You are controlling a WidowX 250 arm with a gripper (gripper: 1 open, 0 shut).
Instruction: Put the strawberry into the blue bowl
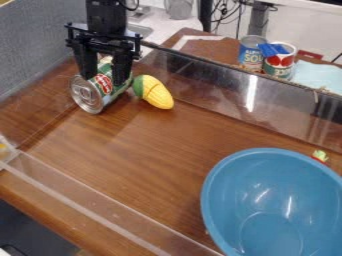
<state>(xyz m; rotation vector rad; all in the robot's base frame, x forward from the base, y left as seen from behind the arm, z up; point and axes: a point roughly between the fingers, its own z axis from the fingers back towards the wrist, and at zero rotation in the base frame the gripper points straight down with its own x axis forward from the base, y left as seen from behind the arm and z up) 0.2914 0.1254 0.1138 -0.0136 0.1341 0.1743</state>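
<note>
A small strawberry could be made out at the right edge of the table. The blue bowl [273,203] sat empty at the near right corner, with the strawberry just behind it. The gripper [106,72] hung at the far left, pointing down over the green tin can [102,88] lying on its side, its jaws open. Just beside the can lay a toy corn cob [156,93]. Clear plastic walls [254,90] fenced the wooden table [127,150], with more cans [267,58] behind the far wall.
</note>
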